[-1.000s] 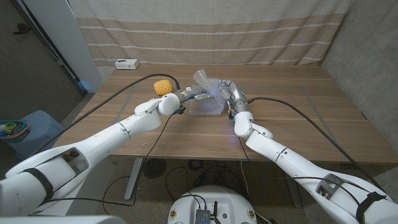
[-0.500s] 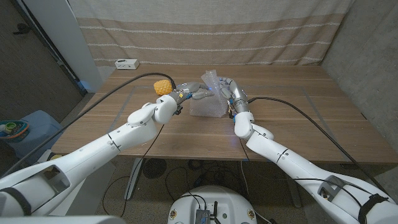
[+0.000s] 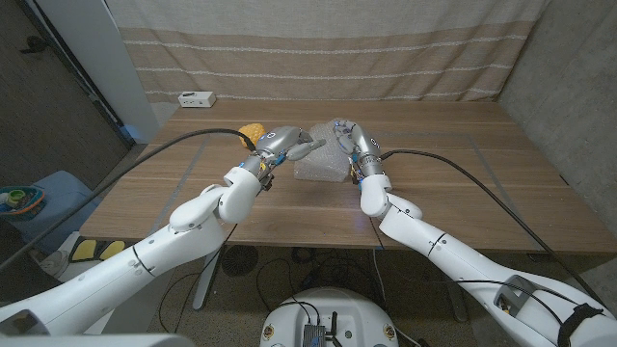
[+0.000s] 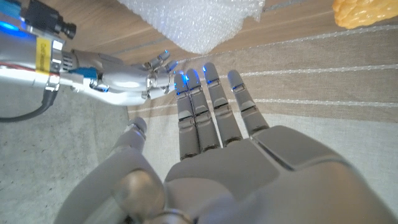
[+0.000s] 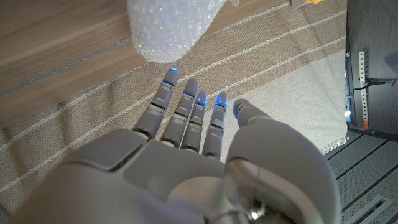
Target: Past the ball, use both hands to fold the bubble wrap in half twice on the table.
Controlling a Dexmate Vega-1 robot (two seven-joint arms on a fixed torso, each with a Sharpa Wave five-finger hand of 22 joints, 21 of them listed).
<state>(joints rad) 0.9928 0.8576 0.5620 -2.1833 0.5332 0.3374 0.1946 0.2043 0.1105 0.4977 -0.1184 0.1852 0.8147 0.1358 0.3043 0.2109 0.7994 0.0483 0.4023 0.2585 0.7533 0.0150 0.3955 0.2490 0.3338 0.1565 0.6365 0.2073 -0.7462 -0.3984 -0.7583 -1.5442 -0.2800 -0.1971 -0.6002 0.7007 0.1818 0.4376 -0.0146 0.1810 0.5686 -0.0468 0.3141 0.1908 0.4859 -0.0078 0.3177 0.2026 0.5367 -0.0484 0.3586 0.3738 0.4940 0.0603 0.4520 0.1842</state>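
Observation:
The bubble wrap (image 3: 321, 169) lies folded on the wooden table (image 3: 453, 193), a small clear bundle; it also shows in the wrist views (image 4: 194, 22) (image 5: 169, 26). My left hand (image 3: 285, 143) hovers above its left side, fingers straight and apart, holding nothing (image 4: 214, 143). My right hand (image 3: 347, 136) is raised over the wrap's far right side, fingers also stretched out and empty (image 5: 186, 137). The two hands' fingertips nearly meet above the wrap. The yellow ball (image 3: 252, 131) sits on the table just left of the wrap, partly behind my left hand.
A white box lies at the table's far left corner. A striped curtain (image 3: 318, 48) hangs behind the table. Bare tabletop stretches to the right and front of the wrap.
The left hand lifted away from the raised flap of bubble wrap, while the right hand barely moved. The flap has dropped onto the rest of the wrap.

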